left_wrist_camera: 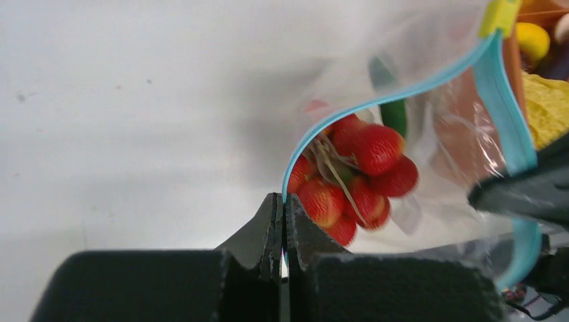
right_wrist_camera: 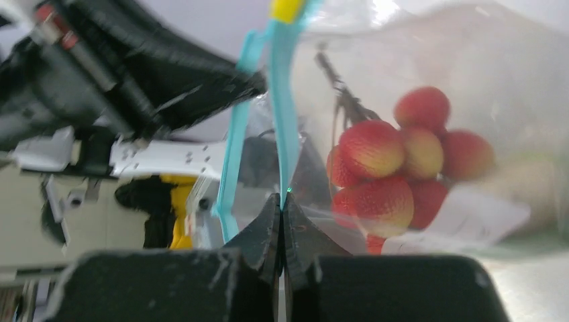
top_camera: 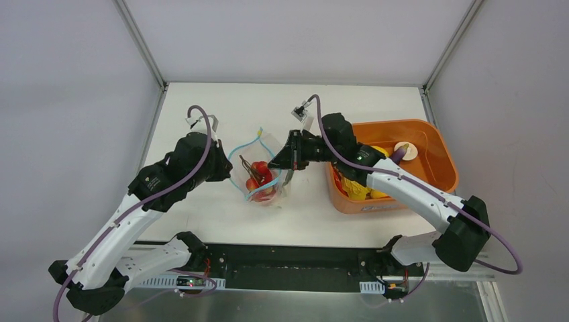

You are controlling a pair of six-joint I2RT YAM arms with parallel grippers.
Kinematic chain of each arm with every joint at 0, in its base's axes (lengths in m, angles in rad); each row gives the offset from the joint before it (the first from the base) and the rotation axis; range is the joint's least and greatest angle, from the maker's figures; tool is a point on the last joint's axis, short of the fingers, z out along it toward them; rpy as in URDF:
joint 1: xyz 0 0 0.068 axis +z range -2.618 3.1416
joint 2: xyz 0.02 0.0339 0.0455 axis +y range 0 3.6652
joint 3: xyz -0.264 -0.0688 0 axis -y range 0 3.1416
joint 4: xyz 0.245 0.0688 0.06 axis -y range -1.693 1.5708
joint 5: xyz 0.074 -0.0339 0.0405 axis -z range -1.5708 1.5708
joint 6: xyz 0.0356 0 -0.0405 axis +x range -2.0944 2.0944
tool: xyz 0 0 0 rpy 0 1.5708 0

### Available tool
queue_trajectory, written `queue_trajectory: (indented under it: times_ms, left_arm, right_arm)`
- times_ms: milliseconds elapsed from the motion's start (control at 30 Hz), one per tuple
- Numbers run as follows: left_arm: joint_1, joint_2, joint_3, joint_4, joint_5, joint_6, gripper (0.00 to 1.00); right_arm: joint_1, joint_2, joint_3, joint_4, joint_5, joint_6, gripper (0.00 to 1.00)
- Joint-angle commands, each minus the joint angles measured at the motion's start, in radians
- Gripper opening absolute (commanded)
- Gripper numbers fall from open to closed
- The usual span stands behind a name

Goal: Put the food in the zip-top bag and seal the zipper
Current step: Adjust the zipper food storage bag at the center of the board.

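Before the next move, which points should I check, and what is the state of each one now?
1. The left gripper pinches the zipper: ok.
2. The right gripper pinches its other side: ok.
3. The zip-top bag mouth is open: ok.
4. The red fruit cluster is inside the bag: ok.
5. All food is bagged: not ok; yellow pieces lie in the orange tub.
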Motion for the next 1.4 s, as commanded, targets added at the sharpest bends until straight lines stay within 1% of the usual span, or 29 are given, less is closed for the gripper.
queue_trajectory:
  times_ms: [0, 133, 200, 267, 333, 400, 500, 633, 700, 833, 933, 967, 1000, 1100, 1200, 1233, 1300, 1367]
  left_arm:
    - [0.014, -0.005, 0.073, -0.083, -0.162, 0.025, 0.00]
    - [0.017, -0.027, 0.080, -0.076, -0.150, 0.029, 0.00]
    - [0.017, -0.039, 0.082, -0.064, -0.110, 0.036, 0.00]
    - [0.017, -0.048, 0.074, -0.034, -0.050, 0.048, 0.00]
    - [0.017, -0.041, 0.070, -0.032, 0.001, 0.066, 0.00]
    - [0.017, -0.032, 0.070, -0.054, 0.023, 0.071, 0.00]
    - [0.017, -0.044, 0.043, -0.067, 0.017, 0.068, 0.00]
    - [0.017, -0.077, 0.013, -0.096, -0.083, 0.058, 0.00]
    - [0.017, -0.091, -0.002, -0.108, -0.133, 0.057, 0.00]
    - [0.017, -0.111, -0.025, -0.082, -0.121, 0.060, 0.00]
    - [0.017, -0.134, -0.036, -0.036, -0.060, 0.069, 0.00]
    - [0.017, -0.141, -0.034, -0.026, -0.048, 0.066, 0.00]
    - [0.017, -0.152, -0.033, -0.021, -0.047, 0.059, 0.00]
    - [0.017, -0.162, -0.039, -0.039, -0.111, 0.049, 0.00]
    - [0.017, -0.144, -0.059, -0.075, -0.194, 0.029, 0.00]
    - [0.017, -0.138, -0.067, -0.083, -0.208, 0.018, 0.00]
    - [0.017, -0.144, -0.096, -0.065, -0.214, 0.002, 0.00]
    - [0.017, -0.166, -0.129, -0.034, -0.207, -0.012, 0.00]
  right_arm:
    - [0.040, -0.027, 0.036, 0.167, -0.255, 0.011, 0.00]
    - [0.052, -0.047, 0.028, 0.150, -0.180, 0.010, 0.00]
    - [0.052, -0.045, 0.011, 0.106, -0.048, -0.012, 0.00]
    - [0.052, -0.012, 0.010, 0.006, 0.128, -0.029, 0.00]
    - [0.048, 0.030, 0.007, -0.039, 0.192, -0.034, 0.00]
    - [0.048, 0.059, 0.006, -0.042, 0.174, -0.015, 0.00]
    - [0.048, 0.066, -0.018, 0.015, 0.081, 0.022, 0.00]
    - [0.056, 0.026, -0.050, 0.143, -0.085, 0.039, 0.00]
    - [0.059, 0.006, -0.060, 0.194, -0.131, 0.044, 0.02]
    - [0.059, 0.003, -0.043, 0.128, -0.052, 0.019, 0.03]
    - [0.059, 0.003, -0.023, 0.045, 0.110, 0.025, 0.00]
    - [0.059, -0.002, -0.024, 0.043, 0.127, 0.024, 0.00]
    - [0.059, -0.013, -0.032, 0.070, 0.105, 0.022, 0.00]
    - [0.059, -0.025, -0.062, 0.210, -0.119, 0.035, 0.00]
    - [0.061, 0.006, -0.064, 0.358, -0.320, 0.119, 0.00]
    - [0.064, 0.023, -0.053, 0.369, -0.343, 0.131, 0.00]
    - [0.073, 0.042, -0.047, 0.344, -0.290, 0.112, 0.00]
    - [0.085, 0.036, -0.031, 0.233, -0.160, 0.061, 0.00]
